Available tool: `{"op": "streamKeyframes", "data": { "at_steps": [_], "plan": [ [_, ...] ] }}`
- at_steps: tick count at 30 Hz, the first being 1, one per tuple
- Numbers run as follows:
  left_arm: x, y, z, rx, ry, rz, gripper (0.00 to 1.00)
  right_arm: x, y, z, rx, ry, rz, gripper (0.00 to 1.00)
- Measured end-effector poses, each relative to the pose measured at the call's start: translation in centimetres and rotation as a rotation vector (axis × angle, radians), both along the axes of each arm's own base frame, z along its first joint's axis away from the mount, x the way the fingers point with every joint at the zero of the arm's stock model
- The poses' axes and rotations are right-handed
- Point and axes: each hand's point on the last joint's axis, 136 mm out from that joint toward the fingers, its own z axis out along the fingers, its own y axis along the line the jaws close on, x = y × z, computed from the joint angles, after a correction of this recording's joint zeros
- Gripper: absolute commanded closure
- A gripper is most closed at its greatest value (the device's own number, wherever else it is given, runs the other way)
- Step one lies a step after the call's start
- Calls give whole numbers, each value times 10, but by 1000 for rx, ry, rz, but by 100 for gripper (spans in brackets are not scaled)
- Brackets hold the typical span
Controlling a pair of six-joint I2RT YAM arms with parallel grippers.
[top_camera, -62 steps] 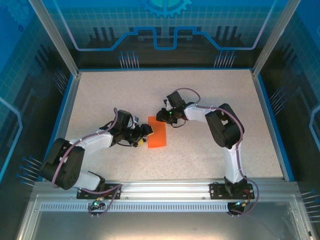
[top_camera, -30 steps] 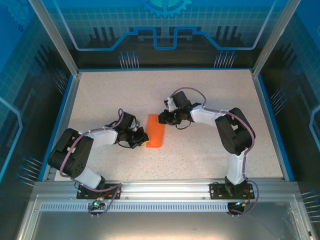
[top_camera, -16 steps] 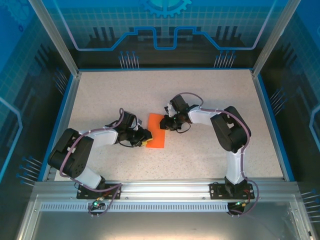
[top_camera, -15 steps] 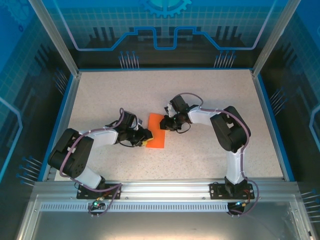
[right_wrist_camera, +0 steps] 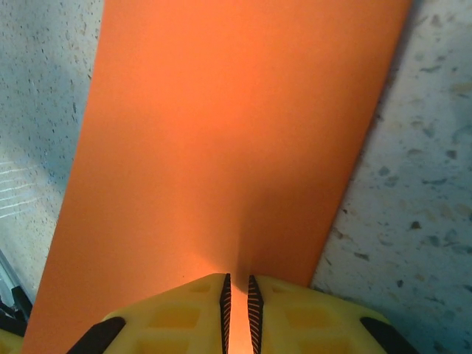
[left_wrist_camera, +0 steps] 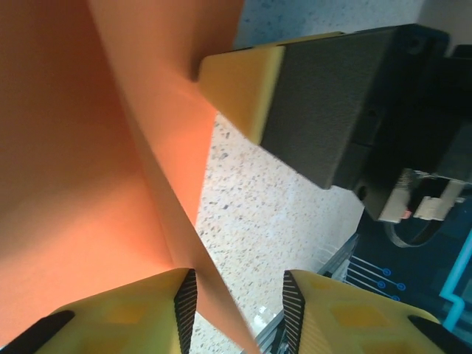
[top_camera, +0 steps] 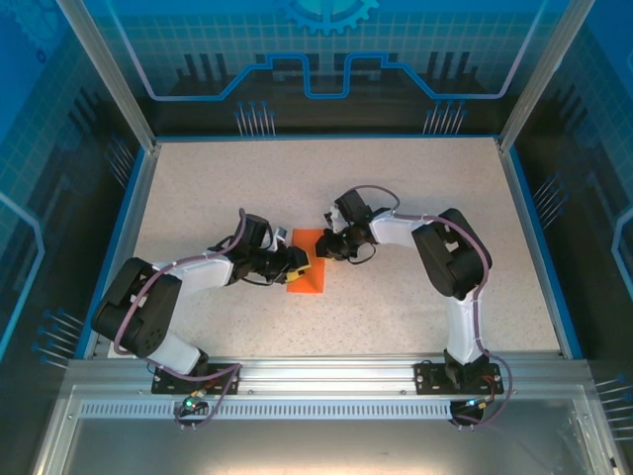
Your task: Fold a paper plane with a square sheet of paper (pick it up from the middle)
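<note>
The orange square sheet of paper (top_camera: 310,279) lies folded into a narrow strip at the table's middle; no paper plane shape shows. My left gripper (top_camera: 296,263) is at the strip's left edge. In the left wrist view its jaws (left_wrist_camera: 240,284) stand open, and a raised flap of the paper (left_wrist_camera: 96,147) slants past the left pad. My right gripper (top_camera: 325,246) is at the strip's right edge. Its fingertips (right_wrist_camera: 237,284) are pinched on the paper (right_wrist_camera: 236,125), which rises slightly into them. One yellow right finger (left_wrist_camera: 240,81) shows in the left wrist view, against the paper.
The speckled table (top_camera: 396,188) is ringed by a blue rim and metal frame posts (top_camera: 111,74). A metal rail (top_camera: 326,376) with both arm bases runs along the near edge. The two grippers sit close together over the paper.
My left gripper has partly closed and slid slightly along the paper's left edge. The right gripper stays at the right edge.
</note>
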Motion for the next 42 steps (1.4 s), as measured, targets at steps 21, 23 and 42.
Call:
{"op": "streamKeyframes", "data": {
  "at_steps": [21, 23, 42],
  "plan": [
    [19, -6, -17, 18, 7, 29, 68, -9, -1, 23, 82, 8, -4, 66],
    [20, -5, -21, 26, 12, 33, 70, -10, -4, 34, 95, -12, -8, 65],
    [22, -4, -26, 43, 17, 45, 75, -38, -16, 31, 57, -2, 26, 65]
  ]
}}
